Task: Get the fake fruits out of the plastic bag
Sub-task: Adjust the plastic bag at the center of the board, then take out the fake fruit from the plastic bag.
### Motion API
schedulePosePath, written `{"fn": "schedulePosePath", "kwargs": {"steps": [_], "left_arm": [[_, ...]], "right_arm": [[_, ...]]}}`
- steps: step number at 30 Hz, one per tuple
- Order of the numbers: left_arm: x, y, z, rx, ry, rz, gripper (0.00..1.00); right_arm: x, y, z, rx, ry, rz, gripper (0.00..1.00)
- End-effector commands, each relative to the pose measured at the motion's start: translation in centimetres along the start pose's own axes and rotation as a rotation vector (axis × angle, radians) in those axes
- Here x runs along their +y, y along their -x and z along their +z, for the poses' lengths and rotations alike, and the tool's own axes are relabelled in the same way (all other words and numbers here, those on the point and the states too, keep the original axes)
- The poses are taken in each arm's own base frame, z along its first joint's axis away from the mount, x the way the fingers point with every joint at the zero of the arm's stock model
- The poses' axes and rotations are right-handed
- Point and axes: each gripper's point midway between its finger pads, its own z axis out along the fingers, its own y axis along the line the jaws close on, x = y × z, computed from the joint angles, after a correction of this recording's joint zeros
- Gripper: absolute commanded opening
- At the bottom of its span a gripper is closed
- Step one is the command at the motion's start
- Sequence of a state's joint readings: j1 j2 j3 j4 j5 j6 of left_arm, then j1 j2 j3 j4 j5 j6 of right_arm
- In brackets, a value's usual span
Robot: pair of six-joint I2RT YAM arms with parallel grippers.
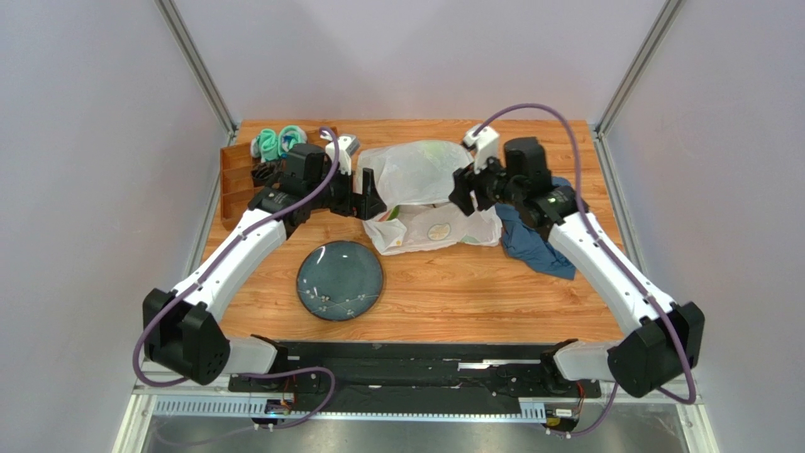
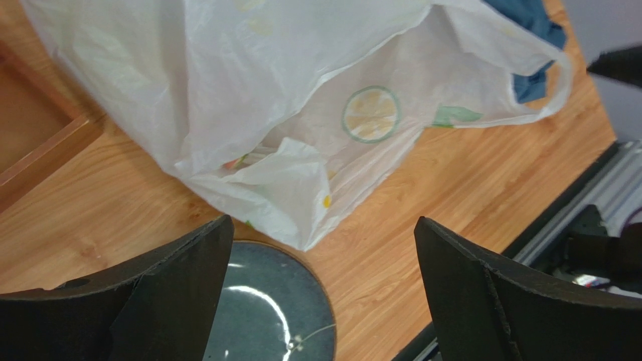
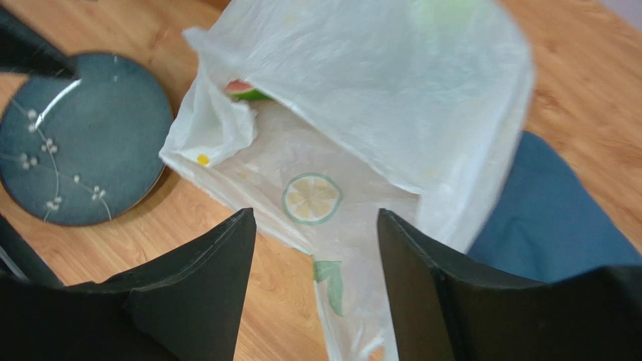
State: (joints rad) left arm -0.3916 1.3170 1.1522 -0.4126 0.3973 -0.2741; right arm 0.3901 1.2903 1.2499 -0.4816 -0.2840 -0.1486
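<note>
Flanking bag at mid-back of bench: L hand just off its L edge, R hand at its R edge. Both w/ jaws apart, L very wide, R less so. Nothing held in either; only bag film, plate and bench between fingers in wrist views.

Bag slumped, top layer puffed up, bottom layer flat w/ lemon print. Mouth: apparently running L-R, facing near edge, toward plate. Long axis roughly L-R, i.e. along the line between the 2 hands.

Most fruits hidden by white film. Only 1 seen: watermelon slice, red w/ green rind, just inside mouth toward its L end, behind a folded flap. Lies near, ahead of L hand; from R hand, across most of the mouth, so farther.

Judged: L hand nearer and better placed to reach in. R hand suited to lifting or pinning top layer at R side.

Cloth touching bag's R side, no part of the job.
</note>
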Motion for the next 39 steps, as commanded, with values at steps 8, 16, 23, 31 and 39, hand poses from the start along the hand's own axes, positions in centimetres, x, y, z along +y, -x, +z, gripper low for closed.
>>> {"fn": "schedulePosePath", "kwargs": {"steps": [8,16,23,31,39], "left_arm": [[4.9,-4.5,4.5,0.132,0.175,-0.124,0.97],[9.3,-4.9,7.9,0.21,0.37,-0.103,0.97],[10.0,-2.9,10.6,0.193,0.375,-0.107,0.85],[6.6,0.4,11.4,0.171,0.186,-0.061,0.0],[2.3,0.7,7.0,0.136,0.068,-0.141,0.0]], "right_arm": [[5.3,-3.1,6.2,0.137,0.168,-0.043,0.51],[6.8,-6.5,10.6,0.253,0.217,0.182,0.43],[7.0,-7.4,12.9,0.273,0.203,0.294,0.41],[5.8,-7.2,17.2,0.271,0.135,0.379,0.38],[5.2,-7.5,20.2,0.267,0.085,0.464,0.62]]}}
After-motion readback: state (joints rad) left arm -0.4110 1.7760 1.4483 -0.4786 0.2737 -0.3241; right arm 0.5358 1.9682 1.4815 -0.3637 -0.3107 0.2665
